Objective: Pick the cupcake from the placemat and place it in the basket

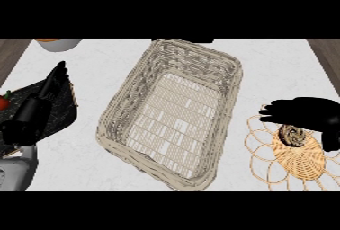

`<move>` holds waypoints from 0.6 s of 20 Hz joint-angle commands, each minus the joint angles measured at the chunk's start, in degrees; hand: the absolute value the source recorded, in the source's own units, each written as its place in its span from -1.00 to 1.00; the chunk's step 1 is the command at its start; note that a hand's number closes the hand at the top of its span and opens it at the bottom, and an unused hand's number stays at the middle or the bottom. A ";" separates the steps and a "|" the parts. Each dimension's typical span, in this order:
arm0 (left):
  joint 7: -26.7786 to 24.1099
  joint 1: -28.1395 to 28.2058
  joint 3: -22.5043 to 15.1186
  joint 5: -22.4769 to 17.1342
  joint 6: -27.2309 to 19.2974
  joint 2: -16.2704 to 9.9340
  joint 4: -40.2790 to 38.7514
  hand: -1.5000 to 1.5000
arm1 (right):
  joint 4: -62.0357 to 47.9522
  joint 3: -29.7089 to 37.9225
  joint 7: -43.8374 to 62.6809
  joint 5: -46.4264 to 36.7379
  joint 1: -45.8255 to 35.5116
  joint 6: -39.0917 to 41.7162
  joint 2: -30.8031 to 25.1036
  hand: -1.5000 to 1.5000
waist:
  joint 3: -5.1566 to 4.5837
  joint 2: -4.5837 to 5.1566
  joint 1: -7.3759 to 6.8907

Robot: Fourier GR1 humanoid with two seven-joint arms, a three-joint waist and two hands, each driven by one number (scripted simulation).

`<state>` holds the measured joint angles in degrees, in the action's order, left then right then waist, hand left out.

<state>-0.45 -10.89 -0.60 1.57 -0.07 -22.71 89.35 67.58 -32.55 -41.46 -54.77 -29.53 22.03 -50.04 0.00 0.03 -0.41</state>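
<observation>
On white marble counter (86, 148), right robot hand (305, 112) hovers over cupcake (292, 135) beside basket (119, 112).

Single head view, steeply down, counter (93, 58) close

Left hand (41, 101): matte black throughout, slim tapering fingers, no markings visible. Joined to a pale grey forearm (16, 173) with a smooth, rounded casing, seen at near left. Right hand (302, 112): same matte black, broader blocky shape with thick fingers and thumb. No cables or screws discernible on either.
</observation>
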 commanded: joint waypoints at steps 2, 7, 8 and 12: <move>3.34 -2.23 1.36 0.19 1.09 0.72 0.87 0.00 | -6.77 1.83 -4.97 -4.33 0.01 -1.89 3.48 -1.00 | 0.01 0.05 0.03; -0.29 2.26 0.46 3.70 0.13 2.41 2.47 0.00 | -8.82 3.37 -4.84 -6.69 -2.15 1.04 6.19 -1.00 | 0.01 0.08 -0.30; -1.74 1.59 0.98 3.11 0.23 3.65 -0.04 0.00 | -7.90 4.86 -6.37 -5.89 0.11 -0.14 5.04 -1.00 | 0.00 0.05 0.08; 3.85 -2.97 2.68 1.62 2.62 2.54 0.01 0.00 | -11.78 4.55 -5.99 -9.22 -0.67 -2.71 8.36 -1.00 | 0.02 0.08 -0.03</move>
<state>0.38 -11.20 1.07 3.56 1.58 -20.32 89.68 60.44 -28.45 -45.64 -60.99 -28.82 19.27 -45.51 -0.01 0.05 -0.29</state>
